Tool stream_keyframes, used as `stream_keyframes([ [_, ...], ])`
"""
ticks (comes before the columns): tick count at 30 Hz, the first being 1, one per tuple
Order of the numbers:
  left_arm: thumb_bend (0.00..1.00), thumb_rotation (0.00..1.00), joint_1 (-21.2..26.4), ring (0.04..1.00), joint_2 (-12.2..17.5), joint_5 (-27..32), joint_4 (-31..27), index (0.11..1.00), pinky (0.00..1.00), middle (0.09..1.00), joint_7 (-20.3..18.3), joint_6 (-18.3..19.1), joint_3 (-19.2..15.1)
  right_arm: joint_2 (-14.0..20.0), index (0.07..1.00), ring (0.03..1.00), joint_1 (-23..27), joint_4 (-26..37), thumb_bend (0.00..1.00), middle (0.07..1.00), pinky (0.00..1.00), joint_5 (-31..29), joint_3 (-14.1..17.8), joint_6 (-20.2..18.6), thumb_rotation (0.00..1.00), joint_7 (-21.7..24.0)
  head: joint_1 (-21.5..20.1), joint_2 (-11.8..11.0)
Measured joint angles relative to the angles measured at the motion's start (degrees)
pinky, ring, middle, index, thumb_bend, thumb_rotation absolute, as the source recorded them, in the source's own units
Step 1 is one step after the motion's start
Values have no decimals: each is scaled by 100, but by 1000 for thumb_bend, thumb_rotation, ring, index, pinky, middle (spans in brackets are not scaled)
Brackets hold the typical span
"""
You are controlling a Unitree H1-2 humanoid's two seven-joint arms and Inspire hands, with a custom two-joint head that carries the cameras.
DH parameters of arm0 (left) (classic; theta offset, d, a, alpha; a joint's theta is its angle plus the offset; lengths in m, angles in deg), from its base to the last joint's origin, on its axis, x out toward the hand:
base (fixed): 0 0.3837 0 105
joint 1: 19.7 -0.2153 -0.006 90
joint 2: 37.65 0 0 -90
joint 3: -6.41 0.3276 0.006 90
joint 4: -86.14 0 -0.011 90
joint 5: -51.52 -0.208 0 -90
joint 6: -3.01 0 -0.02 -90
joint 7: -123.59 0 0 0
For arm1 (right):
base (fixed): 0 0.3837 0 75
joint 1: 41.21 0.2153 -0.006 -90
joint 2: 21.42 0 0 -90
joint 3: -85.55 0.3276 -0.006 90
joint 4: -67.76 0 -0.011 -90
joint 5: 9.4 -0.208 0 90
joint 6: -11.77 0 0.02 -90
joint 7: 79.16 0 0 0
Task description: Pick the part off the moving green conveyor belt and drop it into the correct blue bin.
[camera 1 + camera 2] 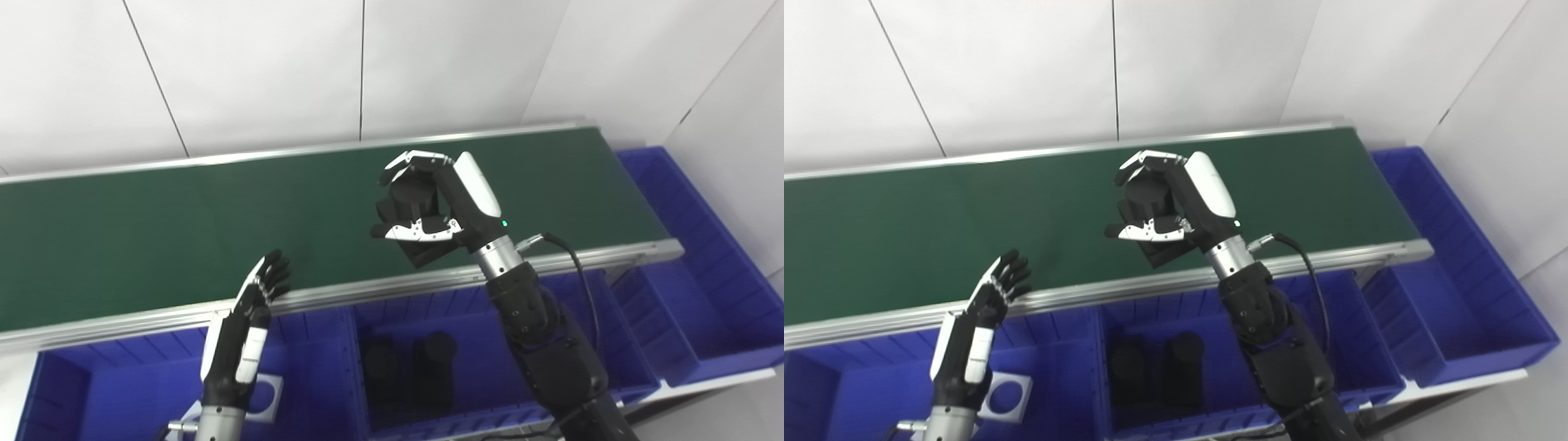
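Note:
My right hand [438, 202] hangs above the near half of the green conveyor belt [153, 226], shut on a black part [411, 199] with a round top and a flat square base. The part is lifted off the belt. My left hand [248, 321] stands over the belt's near rail at the left, fingers apart and holding nothing. Below the rail stands a row of blue bins. The middle bin [484, 367] holds two black parts [409, 361] like the one I hold. The left bin [122, 392] holds a white square part [1006, 392] with a round hole.
A larger blue bin [704, 269] lies beyond the belt's right end. White wall panels rise behind the belt. The belt's metal rails [380, 285] run along its near and far sides. No other part shows on the belt.

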Motion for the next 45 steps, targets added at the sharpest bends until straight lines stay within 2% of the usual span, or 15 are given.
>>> stream_keyframes([
  [5,502,1000,-75,856,-15,22,-78,892,798,868,-197,0,-234,81,514,369,-335,342,523,435,312,47,154,-54,0,2,-18,149],
  [7,517,1000,-98,855,-42,20,-100,893,797,868,-263,0,-290,149,512,378,-492,425,524,439,321,69,258,-55,0,3,9,193],
  [10,537,1000,-112,858,-103,16,-104,897,799,870,-321,0,-333,268,516,358,-752,561,522,425,310,113,416,-124,0,14,9,228],
  [14,532,1000,-119,867,-171,14,-153,901,815,875,-463,2,-362,419,512,392,-1133,835,525,445,330,119,665,-186,0,61,0,246],
  [21,502,1000,-123,860,-181,-5,-178,895,803,871,-541,5,-542,570,521,368,-1750,842,523,431,315,153,952,-334,0,73,-97,255],
  [24,502,1000,-123,862,-178,9,-178,893,811,869,-631,15,-580,615,521,347,-1866,794,523,424,292,200,964,-345,0,74,-141,264],
  [25,497,1000,-123,859,-176,26,-178,893,809,868,-653,34,-594,634,512,382,-1899,753,525,445,326,219,964,-345,0,74,-158,264],
  [30,488,1000,-125,857,-175,30,-172,896,809,866,-769,49,-648,697,490,434,-2057,434,528,478,379,391,947,-362,0,110,-167,255],
  [36,489,1000,-142,857,-178,142,-174,895,819,870,-894,49,-681,788,522,400,-2027,-165,517,485,337,577,867,-350,0,52,-79,246],
  [45,502,1000,-200,857,-187,138,-173,893,817,871,-930,49,-704,916,537,383,-1772,-977,514,468,304,1001,413,-337,0,-86,17,237],
])
